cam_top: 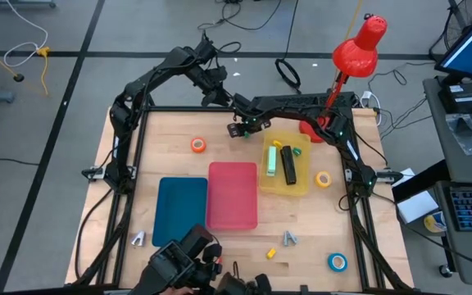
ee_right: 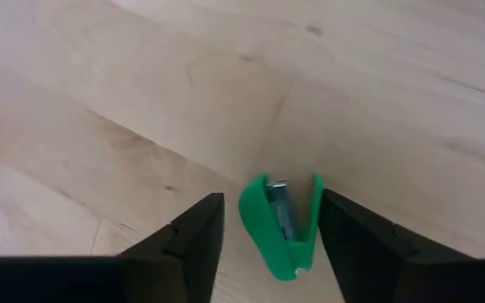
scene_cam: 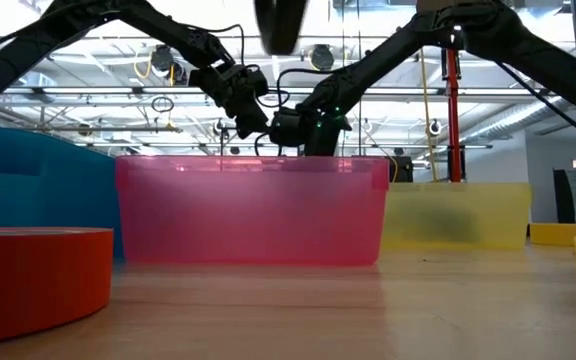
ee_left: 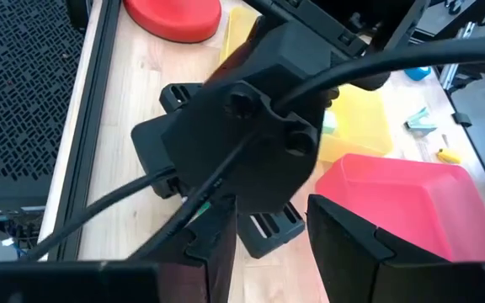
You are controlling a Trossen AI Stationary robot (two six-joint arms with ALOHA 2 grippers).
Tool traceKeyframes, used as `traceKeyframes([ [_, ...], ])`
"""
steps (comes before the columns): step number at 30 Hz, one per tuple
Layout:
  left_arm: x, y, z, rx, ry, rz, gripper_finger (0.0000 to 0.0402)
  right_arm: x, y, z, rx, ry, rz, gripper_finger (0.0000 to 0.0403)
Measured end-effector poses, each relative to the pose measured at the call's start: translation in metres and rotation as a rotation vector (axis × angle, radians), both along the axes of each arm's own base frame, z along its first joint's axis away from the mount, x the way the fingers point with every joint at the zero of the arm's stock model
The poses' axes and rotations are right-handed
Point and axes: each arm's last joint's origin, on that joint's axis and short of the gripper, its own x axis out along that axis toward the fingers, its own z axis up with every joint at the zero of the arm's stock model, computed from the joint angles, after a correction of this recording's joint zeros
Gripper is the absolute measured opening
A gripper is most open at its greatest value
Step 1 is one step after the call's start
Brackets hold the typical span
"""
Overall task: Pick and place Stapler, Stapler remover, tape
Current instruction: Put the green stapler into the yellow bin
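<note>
The right gripper (ee_right: 268, 240), half open, straddles a green stapler (ee_right: 280, 227) remover without gripping it; closing off-centre could push it aside.

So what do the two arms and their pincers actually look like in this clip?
Both arms are black, jointed and slim, with black cables looped along them. The left pincer has two flat, blocky black fingers. The right pincer has the same dark, squared fingers. A small green light glows on the right arm. No markings or labels are legible.
</note>
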Motion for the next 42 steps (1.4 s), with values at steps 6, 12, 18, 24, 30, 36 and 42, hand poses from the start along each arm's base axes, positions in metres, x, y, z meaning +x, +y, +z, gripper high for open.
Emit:
traceKeyframes([
  [6,0.0,0.0,0.0,0.0,0.0,0.0,0.0145,-0.006,-0.008,-0.001,0.039,-0.001,-0.028,0.0107],
  [12,0.0,0.0,0.0,-0.002,0.001,0.0,0.0145,-0.009,-0.01,0.0,0.042,0.005,-0.031,0.0063],
  [18,0.0,0.0,0.0,-0.003,0.002,0.001,0.0145,-0.01,-0.01,0.005,0.052,-0.006,-0.012,0.0061],
  [24,0.0,0.0,0.0,-0.005,0.003,0.002,0.0145,-0.015,-0.008,0.046,0.035,-0.118,0.038,0.0057],
  [30,0.0,0.0,0.0,-0.012,0.005,0.005,0.0145,-0.042,0.023,0.114,-0.032,-0.041,0.09,0.0056],
  [36,0.003,-0.003,0.0,-0.015,0.007,-0.001,0.0145,-0.08,0.063,0.149,-0.099,0.192,0.087,0.0056],
  [42,0.008,-0.008,0.0,-0.014,0.006,-0.019,0.0145,-0.095,0.074,0.115,-0.09,0.225,0.056,0.0056],
])
